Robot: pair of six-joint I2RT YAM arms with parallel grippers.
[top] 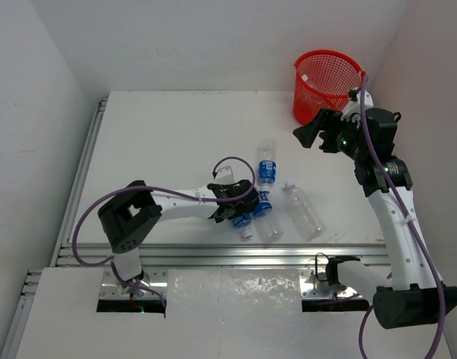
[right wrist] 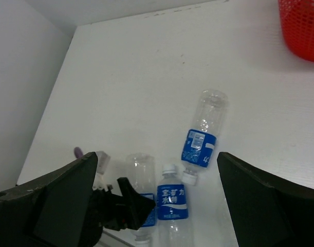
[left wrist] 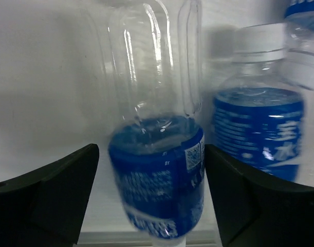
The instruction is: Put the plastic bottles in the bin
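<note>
Left gripper (top: 240,208) straddles a blue-labelled bottle (left wrist: 157,180), jaws wide (gap on one side); a second bottle (left wrist: 259,134) lies just beside. Right gripper (top: 309,136) hangs near the bin (top: 318,97), jaws wide, empty.

Bright, even light, soft shadows; close bottle (left wrist: 157,180) perhaps motion-blurred.

Neighbouring bottle (left wrist: 259,128) crowds left fingers (left wrist: 43,195), bin (top: 318,93) unobstructed

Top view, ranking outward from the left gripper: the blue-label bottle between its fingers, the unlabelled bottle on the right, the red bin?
1. Blue-label bottle, between the fingers of the left gripper.
2. Unlabelled bottle, lying to its right.
3. Red bin, far right corner.
</note>
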